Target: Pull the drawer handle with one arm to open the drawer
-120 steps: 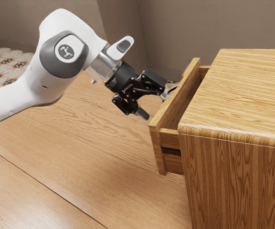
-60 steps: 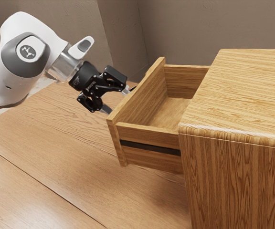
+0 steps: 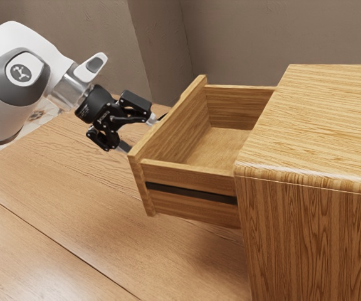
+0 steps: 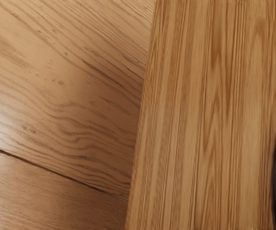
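Our gripper (image 3: 135, 133) sits upper left of center, right up against the drawer (image 3: 190, 182) front. We honestly can't tell if it's clamped on the handle, which is hidden. The drawer sticks well out of the cabinet (image 3: 312, 207), mid-frame.

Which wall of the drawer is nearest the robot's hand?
The front wall, farthest from the cabinet; the gripper sits just outside it, and the other walls lie behind it.
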Controlling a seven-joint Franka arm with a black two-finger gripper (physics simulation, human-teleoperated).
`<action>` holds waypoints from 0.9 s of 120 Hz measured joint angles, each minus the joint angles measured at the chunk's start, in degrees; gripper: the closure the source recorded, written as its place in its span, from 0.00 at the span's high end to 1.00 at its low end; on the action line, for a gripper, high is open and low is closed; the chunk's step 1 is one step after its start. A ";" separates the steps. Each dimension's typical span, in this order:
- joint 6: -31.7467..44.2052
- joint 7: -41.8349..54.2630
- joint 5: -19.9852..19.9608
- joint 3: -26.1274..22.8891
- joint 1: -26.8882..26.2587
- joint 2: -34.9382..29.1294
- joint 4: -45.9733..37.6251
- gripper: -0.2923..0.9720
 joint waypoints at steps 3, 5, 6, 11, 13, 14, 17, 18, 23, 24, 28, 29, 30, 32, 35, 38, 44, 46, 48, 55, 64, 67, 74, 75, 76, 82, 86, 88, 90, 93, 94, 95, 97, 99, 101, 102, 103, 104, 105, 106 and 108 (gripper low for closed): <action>0.00 0.00 0.26 0.18 0.06 -0.23 -0.07 0.76; -0.01 0.00 0.43 0.38 0.03 -0.37 -0.10 0.77; -0.02 0.00 0.51 0.50 -0.01 -0.44 -0.12 0.77; -0.07 0.01 0.83 1.00 -0.13 -0.70 -0.17 0.77; -0.10 0.02 0.91 1.23 -0.18 -0.84 -0.18 0.77; -0.11 0.03 0.93 1.34 -0.19 -0.89 -0.17 0.77; -0.14 0.04 1.01 1.59 -0.20 -1.02 -0.17 0.77; -0.15 0.05 1.04 1.65 -0.19 -1.05 -0.17 0.77; -0.19 0.08 1.12 1.89 -0.13 -1.14 -0.20 0.77; -0.20 0.08 1.14 1.92 -0.12 -1.15 -0.21 0.77; -0.24 0.10 1.20 2.02 -0.09 -1.20 -0.23 0.77; -0.26 0.11 1.22 2.12 -0.16 -1.22 -0.23 0.77; -0.28 0.11 1.23 2.21 -0.21 -1.24 -0.24 0.77; -0.33 0.12 1.27 2.37 -0.28 -1.26 -0.25 0.77; -0.42 0.13 1.30 2.54 -0.31 -1.36 -0.25 0.77; -0.51 0.15 1.31 2.67 -0.06 -1.52 -0.28 0.77; -0.72 0.16 1.95 3.18 -0.58 -2.02 -0.59 0.77; -0.78 0.16 2.19 3.32 -0.64 -2.17 -0.67 0.77; -0.83 0.16 2.40 3.42 -0.68 -2.34 -0.74 0.77; -0.99 0.15 3.04 3.62 -0.78 -2.80 -0.89 0.77; -2.15 -0.09 6.25 2.86 -1.27 -4.53 0.00 0.77; -3.14 -0.27 8.76 1.50 -1.12 -5.06 1.29 0.77; -6.61 -0.56 18.43 -7.14 -0.37 -5.44 6.69 0.77; -7.17 -0.58 19.87 -8.65 -0.16 -5.39 7.34 0.77; -7.73 -0.60 21.34 -10.57 0.48 -5.27 8.04 0.77; -11.42 -0.63 29.50 -23.16 4.81 -3.66 13.03 0.77; -13.74 -0.65 34.55 -30.34 6.46 -2.79 15.25 0.77; -14.80 -0.65 36.72 -33.11 6.69 -2.55 15.94 0.77; -15.79 -0.66 38.61 -35.16 6.69 -2.34 16.45 0.77; -17.19 -0.67 40.96 -37.27 6.73 -2.18 16.94 0.77; -17.64 -0.67 41.63 -37.78 6.79 -2.14 17.06 0.77; -18.10 -0.68 42.24 -38.21 6.86 -2.13 17.16 0.77; -18.99 -0.69 43.35 -38.87 7.03 -2.13 17.32 0.77; -19.86 -0.71 44.33 -39.33 7.20 -2.16 17.41 0.77; -20.69 -0.72 45.15 -39.59 7.33 -2.27 17.39 0.77; -21.08 -0.73 45.51 -39.70 7.39 -2.34 17.38 0.77; -21.47 -0.74 45.83 -39.80 7.44 -2.44 17.37 0.77; -21.83 -0.74 46.12 -39.89 7.47 -2.54 17.37 0.77; -22.18 -0.75 46.33 -39.95 7.46 -2.63 17.36 0.77; -22.52 -0.76 46.53 -40.01 7.42 -2.71 17.36 0.77; -23.15 -0.78 46.79 -40.09 7.29 -2.87 17.44 0.77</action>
